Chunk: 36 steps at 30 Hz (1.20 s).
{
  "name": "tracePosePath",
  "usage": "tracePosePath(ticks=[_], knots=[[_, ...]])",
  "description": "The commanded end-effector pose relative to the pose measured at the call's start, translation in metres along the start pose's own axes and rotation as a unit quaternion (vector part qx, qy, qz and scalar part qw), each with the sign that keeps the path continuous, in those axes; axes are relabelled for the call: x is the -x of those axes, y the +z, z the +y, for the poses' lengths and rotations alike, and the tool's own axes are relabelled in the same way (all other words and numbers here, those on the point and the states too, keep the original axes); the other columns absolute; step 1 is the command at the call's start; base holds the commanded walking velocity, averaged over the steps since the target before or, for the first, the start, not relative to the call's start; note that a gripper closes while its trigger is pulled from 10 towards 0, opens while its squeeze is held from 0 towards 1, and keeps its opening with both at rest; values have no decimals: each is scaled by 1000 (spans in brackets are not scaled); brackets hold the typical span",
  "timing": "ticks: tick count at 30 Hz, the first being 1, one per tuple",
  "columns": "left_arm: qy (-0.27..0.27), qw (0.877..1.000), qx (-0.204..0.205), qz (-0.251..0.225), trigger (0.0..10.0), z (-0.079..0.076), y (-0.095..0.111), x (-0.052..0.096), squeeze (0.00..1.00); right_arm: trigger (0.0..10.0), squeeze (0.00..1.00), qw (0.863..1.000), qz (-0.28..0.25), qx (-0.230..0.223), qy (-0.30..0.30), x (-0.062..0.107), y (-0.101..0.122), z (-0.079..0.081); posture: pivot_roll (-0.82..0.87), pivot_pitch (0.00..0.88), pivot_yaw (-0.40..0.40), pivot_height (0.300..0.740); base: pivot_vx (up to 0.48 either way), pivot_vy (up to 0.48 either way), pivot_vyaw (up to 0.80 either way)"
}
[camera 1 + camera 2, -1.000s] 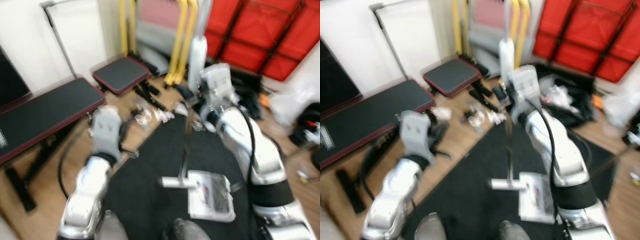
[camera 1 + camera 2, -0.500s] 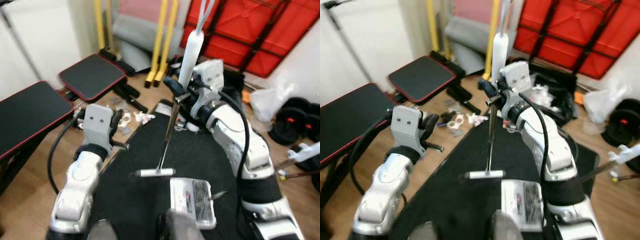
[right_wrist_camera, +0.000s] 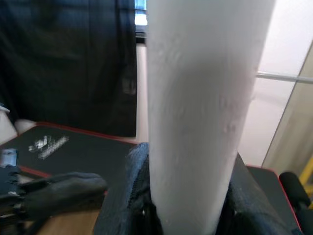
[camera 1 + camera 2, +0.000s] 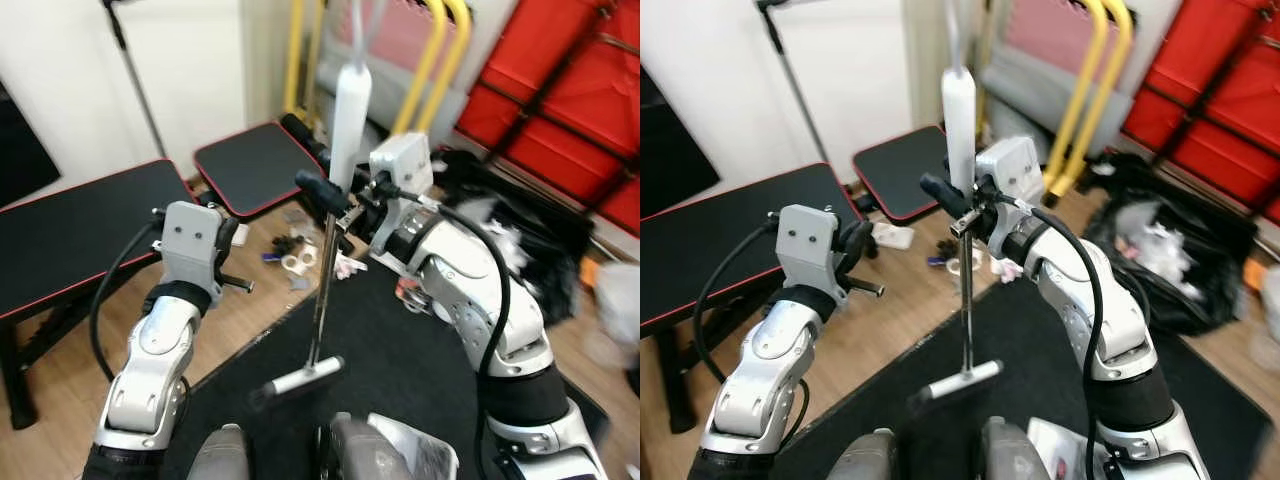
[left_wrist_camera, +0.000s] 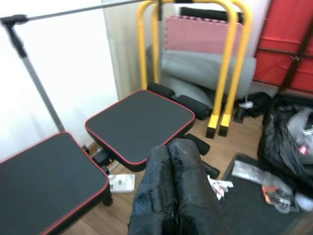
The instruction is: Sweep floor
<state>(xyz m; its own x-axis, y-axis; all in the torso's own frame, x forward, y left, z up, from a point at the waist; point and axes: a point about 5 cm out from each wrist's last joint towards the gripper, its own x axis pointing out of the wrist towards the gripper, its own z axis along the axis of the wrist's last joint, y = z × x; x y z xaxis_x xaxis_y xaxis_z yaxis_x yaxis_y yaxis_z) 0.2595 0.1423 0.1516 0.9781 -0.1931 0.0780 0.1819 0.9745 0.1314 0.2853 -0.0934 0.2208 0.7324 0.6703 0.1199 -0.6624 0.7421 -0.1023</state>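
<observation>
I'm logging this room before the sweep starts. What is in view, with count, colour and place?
broom: one, white foam grip, thin metal shaft, head resting on the mat, held upright in front of the robot
mat: one, black, on the wooden floor under the broom head
bench pads: two, black with red edging, to the robot's left
yellow frame: one, against the far wall
red mats: red, leaning at the far right
black bag: one, holding rubbish, to the right
scraps: several, pale, on the wood just off the mat's edge
left gripper: black, shut, raised, empty
right gripper: black, shut on the broom
</observation>
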Motion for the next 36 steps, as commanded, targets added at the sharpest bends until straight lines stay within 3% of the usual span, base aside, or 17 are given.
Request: tracePosePath(ticks=[1, 12, 27, 36], knots=[[-11, 1000, -7, 5, 10000, -2, -2, 0, 0, 10000, 0, 999, -9, 24, -30, 1, 8, -6, -123, 113, -168, 740, 334, 0, 638], [-15, 1000, -6, 9, 10000, -4, -5, 1, 0, 10000, 0, 999, 7, 9, -36, -3, -2, -2, -122, 117, -167, 740, 334, 0, 0], [-27, 999, 0, 18, 10000, -11, -8, 6, 0, 10000, 0, 1000, 15, -11, -6, -9, -5, 11, -119, 131, -166, 740, 334, 0, 717], [-41, 999, 2, 21, 10000, -15, -6, 9, 0, 10000, 0, 996, 34, -22, -80, -14, -14, 2, -109, 159, -159, 740, 325, 0, 267]])
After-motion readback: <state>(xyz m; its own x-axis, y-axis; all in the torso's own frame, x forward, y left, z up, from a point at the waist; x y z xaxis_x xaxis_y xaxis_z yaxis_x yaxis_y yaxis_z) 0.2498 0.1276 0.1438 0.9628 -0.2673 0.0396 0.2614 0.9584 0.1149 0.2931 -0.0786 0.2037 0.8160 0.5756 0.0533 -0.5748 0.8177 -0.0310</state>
